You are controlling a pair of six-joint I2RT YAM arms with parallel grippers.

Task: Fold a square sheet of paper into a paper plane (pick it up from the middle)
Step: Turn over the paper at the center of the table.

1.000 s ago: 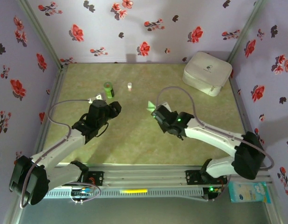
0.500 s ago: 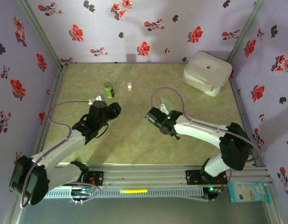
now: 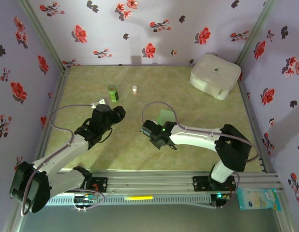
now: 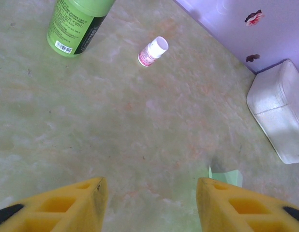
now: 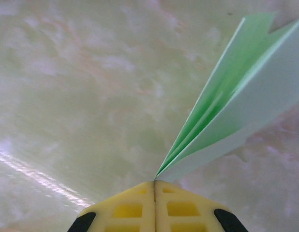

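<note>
The square sheet of paper stands folded into a slim light green paper plane (image 5: 236, 101) with layered flaps. My right gripper (image 5: 155, 182) is shut on its pointed end, and the plane fans out up and to the right above the table. From above, the paper plane (image 3: 164, 116) sticks out behind the right gripper (image 3: 158, 126) near the table's middle. My left gripper (image 4: 149, 193) hangs open over bare table with nothing between its yellow fingers (image 4: 67, 205). A corner of the paper plane (image 4: 228, 176) peeks past its right finger. In the top view the left gripper (image 3: 100, 103) sits left of centre.
A green bottle (image 3: 112, 93) and a small white bottle (image 3: 134, 89) stand behind the left gripper. A white rounded case (image 3: 215, 75) lies at the back right corner. Flowered walls close in the table on three sides.
My right arm has swung left and toward the near edge, carrying the paper plane with it. The left arm has stayed where it was.
</note>
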